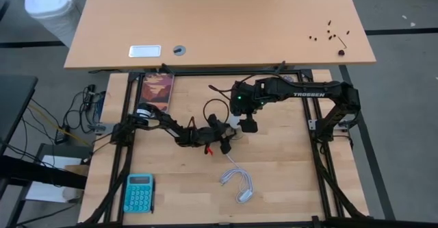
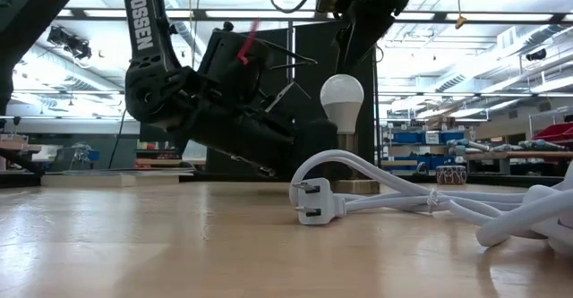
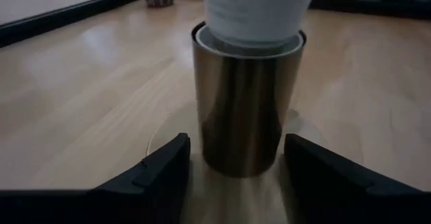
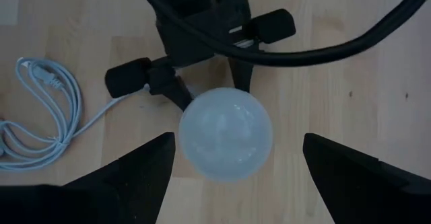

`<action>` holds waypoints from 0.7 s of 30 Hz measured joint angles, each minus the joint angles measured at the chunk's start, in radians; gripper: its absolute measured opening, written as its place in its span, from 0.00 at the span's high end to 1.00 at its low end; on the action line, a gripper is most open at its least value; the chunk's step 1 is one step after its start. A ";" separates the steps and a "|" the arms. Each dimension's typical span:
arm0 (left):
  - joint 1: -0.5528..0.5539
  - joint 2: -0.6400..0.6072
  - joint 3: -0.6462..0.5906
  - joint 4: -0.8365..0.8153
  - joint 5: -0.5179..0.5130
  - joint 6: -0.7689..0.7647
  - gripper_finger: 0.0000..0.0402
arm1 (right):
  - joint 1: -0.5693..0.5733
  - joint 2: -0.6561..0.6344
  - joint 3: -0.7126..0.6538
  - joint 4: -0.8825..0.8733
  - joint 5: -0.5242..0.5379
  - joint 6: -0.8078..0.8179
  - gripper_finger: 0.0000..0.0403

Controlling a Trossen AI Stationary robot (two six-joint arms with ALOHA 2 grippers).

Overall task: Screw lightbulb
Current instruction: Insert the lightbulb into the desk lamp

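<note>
**Bulb seated in socket: both grippers in position, neither gripping**

The lightbulb point(image 2: 342, 96) stands upright near the middle of the table, its base inside a brass-coloured socket point(image 3: 244, 103). A white cord point(image 1: 237, 181) with its plug point(image 2: 313, 201) lies loose on the wood nearby.

The left gripper point(image 3: 236, 167) sits low at the table surface with one finger on each side of the socket. Gaps show on both sides, so the fingers are apart and not yet clamping it. The right gripper point(image 4: 232, 167) hangs directly above the bulb's dome, fingers spread wide and clear of the glass.

Risks from this position:
- If the left gripper does not clamp the socket firmly, the socket is likely to spin with the bulb, and no thread will engage.
- If the right gripper descends off-centre, one finger may push the bulb sideways and tip the socket.
- Excess squeeze on the dome could let it slip or crack.
- The loose cord could drag if the socket turns.
</note>
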 joint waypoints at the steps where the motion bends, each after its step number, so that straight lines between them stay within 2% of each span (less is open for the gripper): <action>1: 0.000 0.000 0.000 0.014 0.010 0.008 0.39 | 0.000 0.000 0.000 0.000 0.000 0.000 0.16; 4: 0.000 0.000 0.000 0.059 0.015 0.031 0.39 | 0.000 0.000 0.000 0.003 0.000 0.001 0.16; 13: 0.013 0.003 0.018 0.059 -0.011 0.058 0.39 | 0.000 0.000 0.000 0.014 0.000 0.008 0.16; 21: 0.019 0.068 0.034 0.188 -0.002 0.105 0.39 | 0.000 0.000 0.000 0.017 0.000 0.027 0.16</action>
